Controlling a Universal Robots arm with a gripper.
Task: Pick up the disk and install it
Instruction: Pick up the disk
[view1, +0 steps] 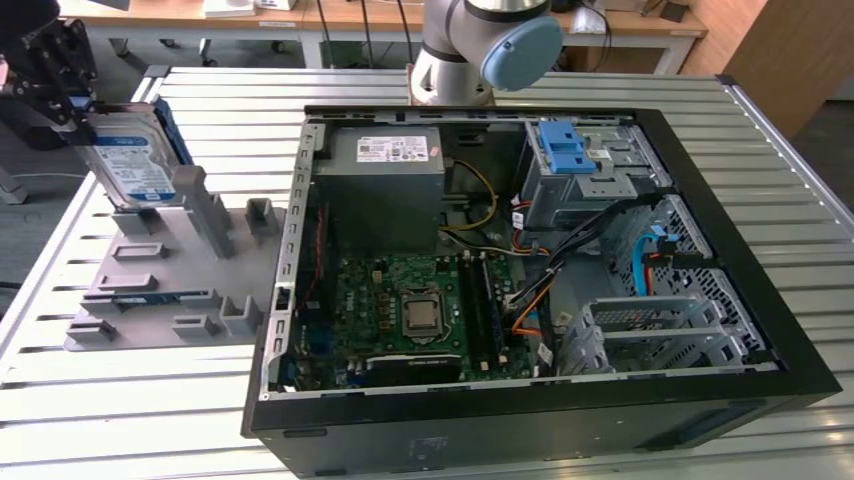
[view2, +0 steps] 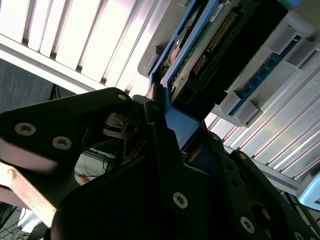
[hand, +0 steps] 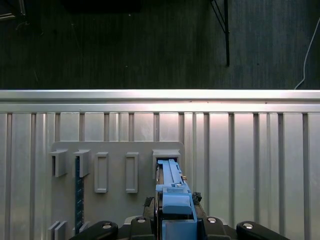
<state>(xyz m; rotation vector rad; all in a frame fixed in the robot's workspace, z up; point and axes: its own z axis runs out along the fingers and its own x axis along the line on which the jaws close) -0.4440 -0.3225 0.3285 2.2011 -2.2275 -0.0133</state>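
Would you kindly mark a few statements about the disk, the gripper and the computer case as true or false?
1. The gripper is shut on the disk. True.
2. The disk lies flat inside the computer case. False: it stands upright at the grey holder, outside the case.
3. The case is open, with its green motherboard exposed. True.
4. The grey holder sits on the exterior view's right of the case. False: it sits on the exterior view's left of the case.
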